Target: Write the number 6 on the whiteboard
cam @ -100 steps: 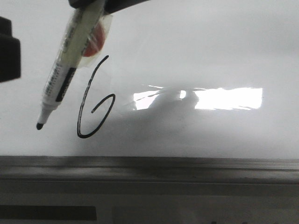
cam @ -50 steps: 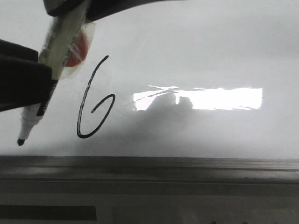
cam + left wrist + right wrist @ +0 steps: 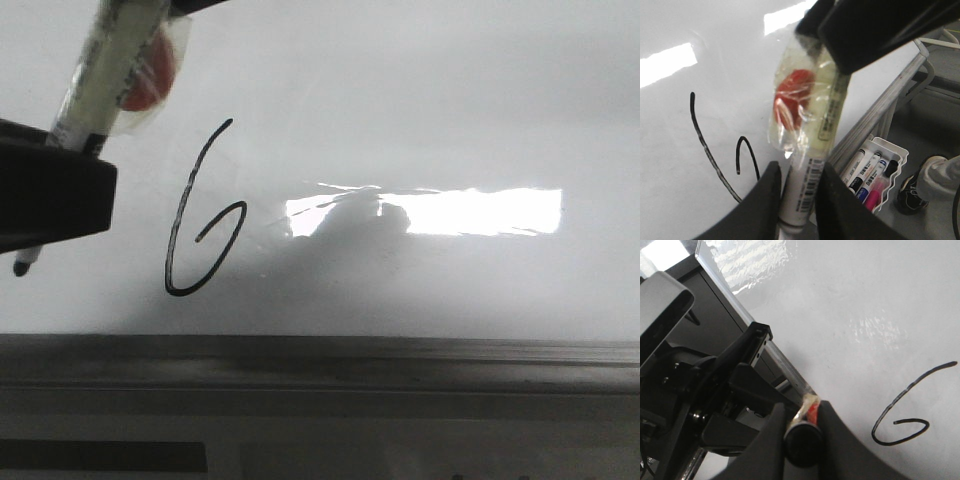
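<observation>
The 6 (image 3: 203, 213) is drawn on the whiteboard (image 3: 430, 110); both grippers (image 3: 795, 187) (image 3: 799, 426) pinch the marker (image 3: 105, 75), probably a handover next.

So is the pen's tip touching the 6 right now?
No, in the front view the marker tip sits well off to the left of the number 6, with bare whiteboard between them.

The left gripper (image 3: 797, 202) had two smooth, matte black fingers (image 3: 762, 200) that curved and widened toward their bases. The right gripper (image 3: 801, 432) had the same rounded black fingers (image 3: 771, 432). Seen from the right wrist, the left arm (image 3: 705, 405) was black and angular, with visible bolts, a slotted bracket and a pale grey, rounded-edged housing at its upper part.
</observation>
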### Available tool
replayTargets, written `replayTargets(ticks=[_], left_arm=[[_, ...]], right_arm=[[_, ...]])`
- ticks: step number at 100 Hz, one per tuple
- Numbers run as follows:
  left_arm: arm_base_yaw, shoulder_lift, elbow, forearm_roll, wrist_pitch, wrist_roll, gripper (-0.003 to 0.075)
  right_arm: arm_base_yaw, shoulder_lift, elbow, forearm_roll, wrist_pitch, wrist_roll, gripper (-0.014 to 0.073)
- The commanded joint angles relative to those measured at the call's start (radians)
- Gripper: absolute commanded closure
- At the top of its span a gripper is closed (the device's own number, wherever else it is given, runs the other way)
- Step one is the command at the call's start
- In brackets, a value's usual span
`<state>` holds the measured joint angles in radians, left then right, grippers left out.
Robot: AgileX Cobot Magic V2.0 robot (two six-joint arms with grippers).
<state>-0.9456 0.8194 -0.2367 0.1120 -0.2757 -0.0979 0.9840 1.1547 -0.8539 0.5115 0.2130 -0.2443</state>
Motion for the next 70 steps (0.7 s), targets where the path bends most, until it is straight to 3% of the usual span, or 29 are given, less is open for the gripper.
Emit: replayTargets(ticks=[1,18,23,30,33,40,46,61,70], left_arm=[[-0.002,0.000,-0.028,-0.023,-0.071,-0.012,0.0740],[-0.002,0.000,-0.028,-0.023,-0.071,-0.012,0.0741],[-0.002,0.000,-0.028,-0.023,-0.071,-0.012,0.0741],[-0.002,0.000,-0.028,-0.048,-0.069,-0.012,0.0741],[-0.002,0.000,-0.028,-0.083,-0.067,-0.012,0.0741],[-0.002,0.000,-0.028,-0.179,-0.065,-0.012,0.0741],[-0.002,0.000,-0.028,-0.259,-0.068,-0.012,0.0741],[-0.002,0.048,-0.028,-0.578,-0.068,-0.012,0.0741],[-0.002,0.089,-0.028,-0.617,-0.070,-0.012,0.0741]], right_arm=[[0.002,-0.020,-0.034,0.013,-0.071,-0.011,0.0657],[0.002,-0.020,-0.034,0.013,-0.078,-0.011,0.0617],[0.002,-0.020,-0.034,0.013,-0.073,-0.011,0.0530],[0.002,-0.020,-0.034,0.013,-0.075,-0.011,0.0333],[0.002,-0.020,-0.034,0.013,-0.077,-0.011,0.0235],[-0.002,-0.020,-0.034,0.008,-0.089,-0.011,0.0102],[-0.001,-0.020,-0.034,0.008,-0.095,-0.011,0.0081],[-0.001,-0.020,-0.034,0.008,-0.100,-0.011,0.0125],[-0.001,-0.020,-0.034,0.008,-0.098,-0.011,0.0144]])
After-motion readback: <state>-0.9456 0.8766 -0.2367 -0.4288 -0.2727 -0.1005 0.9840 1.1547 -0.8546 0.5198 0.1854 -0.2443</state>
